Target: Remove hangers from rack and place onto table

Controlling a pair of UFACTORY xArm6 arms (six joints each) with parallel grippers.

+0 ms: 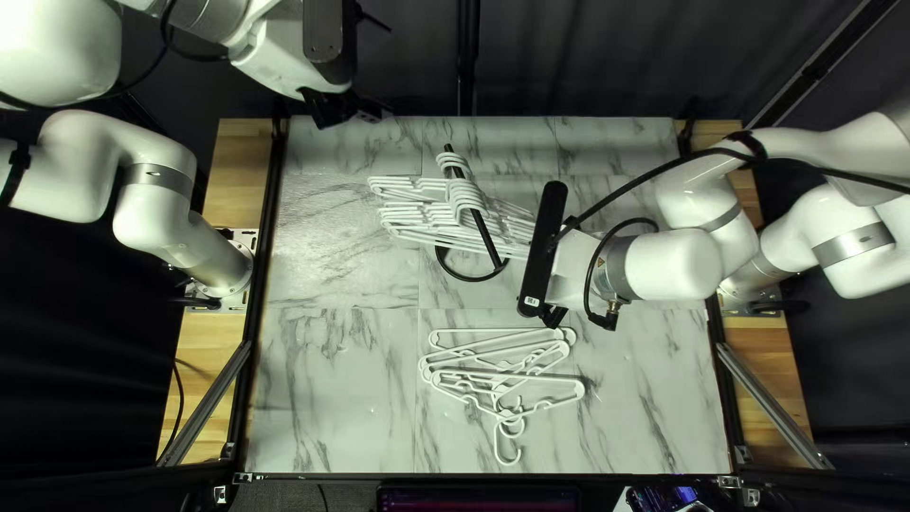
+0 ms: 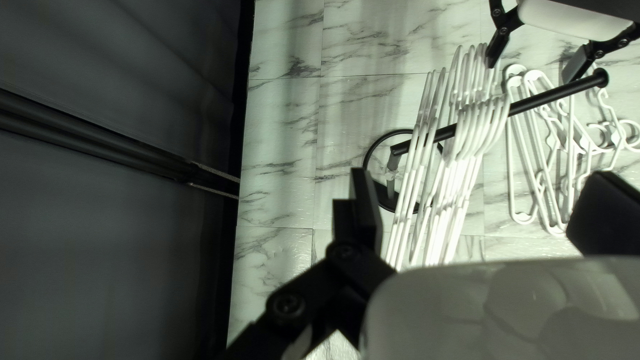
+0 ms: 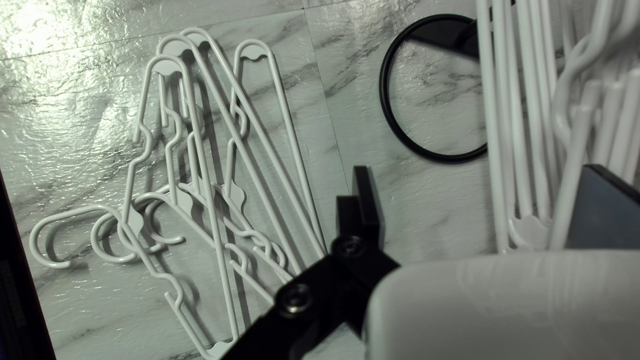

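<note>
The top left view looks down at a slant from above the near edge of the table (image 1: 322, 408), facing the curtain (image 1: 408, 76) beyond the far edge; it takes in the whole tabletop. The left wrist view looks down from the far left, toward the right, fairly high up. The right wrist view looks down and left from the right, much closer in. All three share the rack (image 2: 553, 95), its hanging hangers (image 2: 467, 147) and the loose hangers (image 3: 212, 200) on the near side.

No readable text, labels, numbers
</note>
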